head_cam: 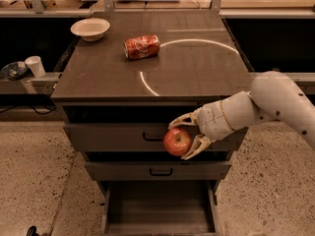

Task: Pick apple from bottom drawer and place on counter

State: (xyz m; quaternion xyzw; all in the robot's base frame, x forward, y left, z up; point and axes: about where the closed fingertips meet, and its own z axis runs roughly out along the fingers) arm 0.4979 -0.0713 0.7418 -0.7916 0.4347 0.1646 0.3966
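Red apple (177, 141): held in the air between the fingers of the gripper (177, 142), in front of the top drawer face (113, 137).
Gripper: clasped on the apple, one finger above it and one below; the arm reaches in from the right.
Bottom drawer (157, 205): directly below the gripper, pulled out, its grey inside showing nothing in it.
Counter (197, 77): above and behind the gripper, whose fingers sit lower than its front edge.
Soda can (142, 46): on the counter, up and to the left of the gripper, well apart.
White bowl (90, 28): farther up and left, near the counter's back corner.
Done, by my reading: the apple is out of the drawer and lifted clear.
Left: raise it past the counter's front edge, carry it over the top, set it down and let go.
Open spot: bare surface up and to the right of the gripper looks suitable.
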